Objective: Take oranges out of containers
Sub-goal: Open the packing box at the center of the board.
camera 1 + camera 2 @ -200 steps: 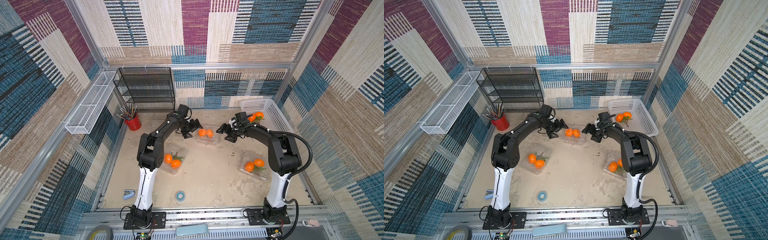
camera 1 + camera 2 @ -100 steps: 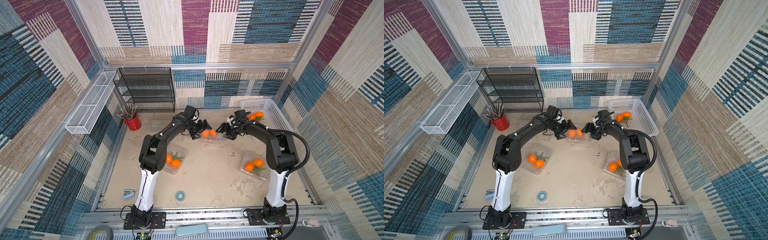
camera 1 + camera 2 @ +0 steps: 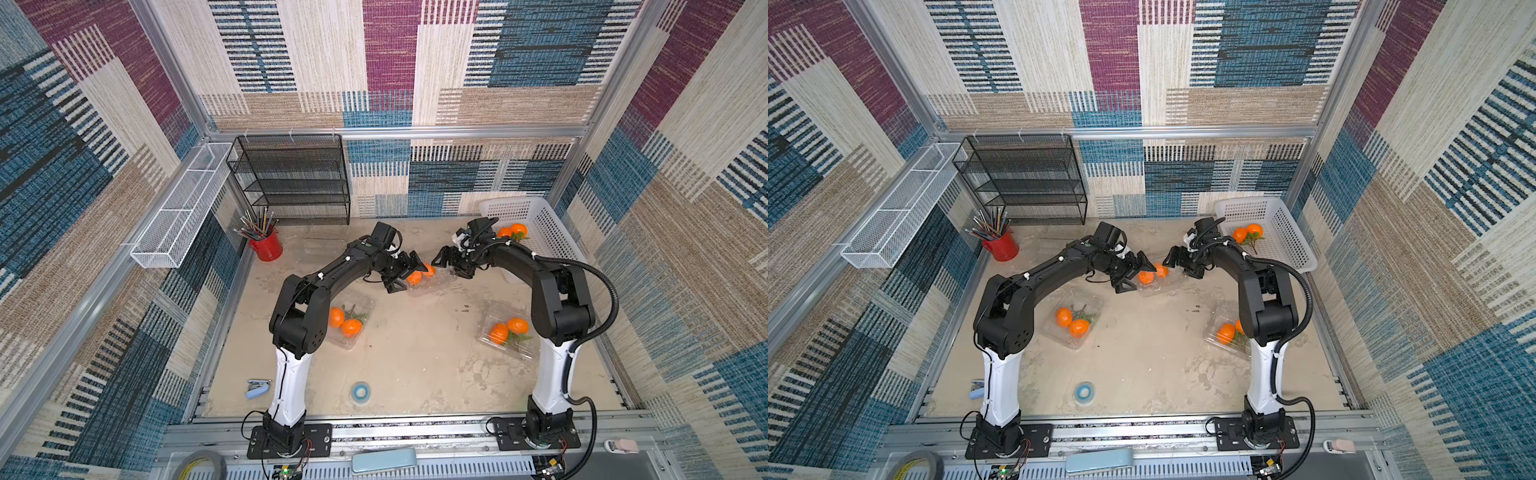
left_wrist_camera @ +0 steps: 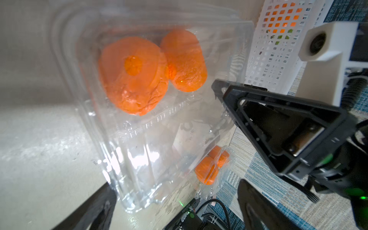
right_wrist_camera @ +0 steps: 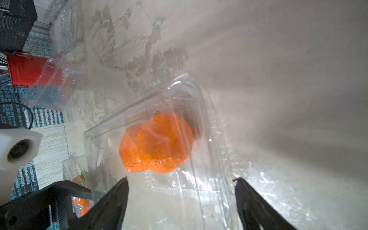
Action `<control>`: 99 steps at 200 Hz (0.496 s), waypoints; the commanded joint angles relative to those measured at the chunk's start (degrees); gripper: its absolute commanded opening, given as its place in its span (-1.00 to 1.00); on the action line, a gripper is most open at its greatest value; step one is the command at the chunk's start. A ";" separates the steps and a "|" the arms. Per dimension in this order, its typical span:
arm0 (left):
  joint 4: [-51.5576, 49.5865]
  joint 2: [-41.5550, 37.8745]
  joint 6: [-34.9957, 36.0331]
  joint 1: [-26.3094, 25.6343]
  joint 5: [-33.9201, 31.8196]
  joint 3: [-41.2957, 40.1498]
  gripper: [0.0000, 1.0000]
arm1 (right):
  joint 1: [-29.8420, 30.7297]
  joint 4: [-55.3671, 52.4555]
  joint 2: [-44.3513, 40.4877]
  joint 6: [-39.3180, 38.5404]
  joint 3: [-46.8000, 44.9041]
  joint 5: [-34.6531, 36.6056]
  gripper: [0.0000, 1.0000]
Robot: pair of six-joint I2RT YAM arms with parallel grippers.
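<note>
Oranges (image 3: 414, 277) inside middle container (image 3: 442, 283), left fingers (image 4: 256, 209) and right fingers (image 5: 256, 207) spread wide, grasping nothing

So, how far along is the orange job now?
Done: two oranges lie in the white basket, and one clamshell stands empty. In hand: the open left gripper and right gripper flank the middle clamshell, its orange pair inside. Left: that box and two more filled clamshells.
</note>
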 commanded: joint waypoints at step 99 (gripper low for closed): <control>-6.40 -2.49 -4.88 -1.23 -7.56 1.24 0.92 | 0.00 -1.63 -3.91 2.69 1.79 -0.60 0.97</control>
